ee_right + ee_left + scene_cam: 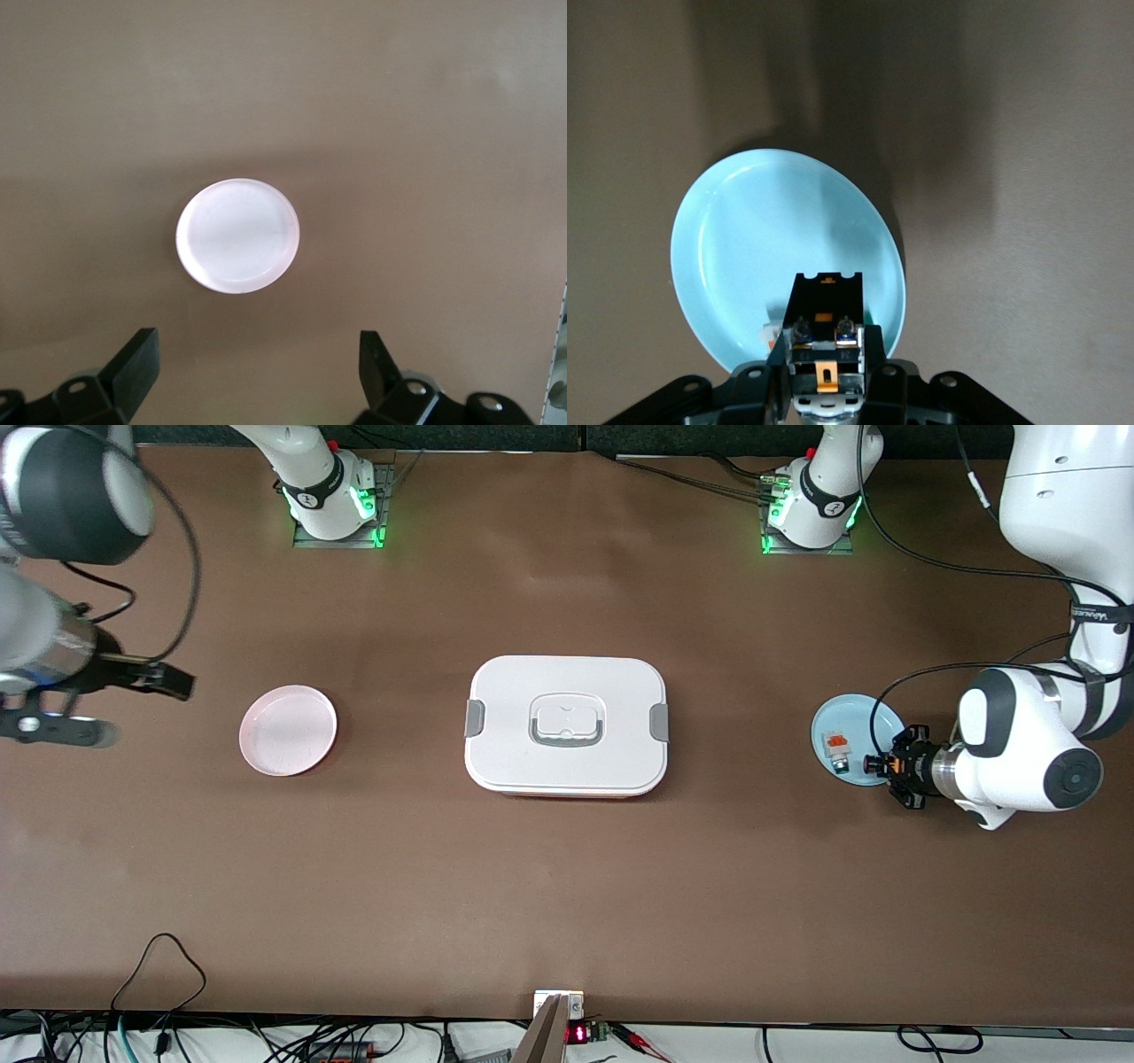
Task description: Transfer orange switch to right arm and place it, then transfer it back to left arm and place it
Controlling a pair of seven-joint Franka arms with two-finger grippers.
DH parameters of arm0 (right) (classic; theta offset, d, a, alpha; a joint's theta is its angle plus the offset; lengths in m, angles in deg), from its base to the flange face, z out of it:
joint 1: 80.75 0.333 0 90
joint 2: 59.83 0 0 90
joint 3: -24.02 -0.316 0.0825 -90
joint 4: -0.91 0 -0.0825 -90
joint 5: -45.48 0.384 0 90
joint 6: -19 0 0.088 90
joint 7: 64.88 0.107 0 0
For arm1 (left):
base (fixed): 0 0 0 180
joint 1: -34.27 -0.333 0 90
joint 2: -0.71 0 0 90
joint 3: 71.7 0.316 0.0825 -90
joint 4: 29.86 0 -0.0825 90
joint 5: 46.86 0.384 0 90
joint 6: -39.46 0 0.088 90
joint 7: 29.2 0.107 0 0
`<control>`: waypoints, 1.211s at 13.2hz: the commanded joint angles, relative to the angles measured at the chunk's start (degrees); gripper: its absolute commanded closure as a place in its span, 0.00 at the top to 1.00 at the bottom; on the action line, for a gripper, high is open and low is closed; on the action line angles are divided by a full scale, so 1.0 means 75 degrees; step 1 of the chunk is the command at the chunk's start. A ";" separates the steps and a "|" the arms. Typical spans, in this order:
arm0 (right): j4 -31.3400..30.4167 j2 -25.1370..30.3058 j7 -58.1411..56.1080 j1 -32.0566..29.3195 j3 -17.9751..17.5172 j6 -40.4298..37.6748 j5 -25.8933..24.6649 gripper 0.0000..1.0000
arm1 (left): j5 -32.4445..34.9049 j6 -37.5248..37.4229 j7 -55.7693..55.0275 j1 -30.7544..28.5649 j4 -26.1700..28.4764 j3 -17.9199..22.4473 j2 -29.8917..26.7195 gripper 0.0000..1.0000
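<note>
My left gripper [883,766] hangs low over the rim of the blue plate [846,713] at the left arm's end of the table. It is shut on the orange switch [873,763], a small black part with orange marks. In the left wrist view the switch [824,297] sticks out from between the shut fingers of the left gripper [824,341] over the blue plate [762,239]. The white lidded box [567,677] stands in the middle of the table. My right gripper [146,708] moves open and empty in the air at the right arm's end, with the pink plate [237,235] below it.
A white-grey block with an orange top [834,744] lies on the blue plate. The pink plate [288,731] sits between the box and the right arm's end. Loose cables [159,957] lie at the table edge nearest the camera.
</note>
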 commanded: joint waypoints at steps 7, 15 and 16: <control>-0.0293 0.0207 -0.1488 -0.0859 -0.0159 0.0344 0.0351 1.00 | 0.0213 0.0645 0.0131 -0.0389 0.1169 -0.0044 -0.0300 0.03; -0.2567 0.1813 -0.1086 -0.0609 -0.0159 0.1727 0.0418 1.00 | 0.0178 0.0811 0.0914 -0.0517 0.1171 -0.0032 -0.0370 1.00; -0.2532 0.1778 -0.1110 -0.0632 -0.0136 0.1727 0.0488 1.00 | 0.0166 0.0635 0.1183 -0.0599 0.0938 -0.0043 -0.0405 1.00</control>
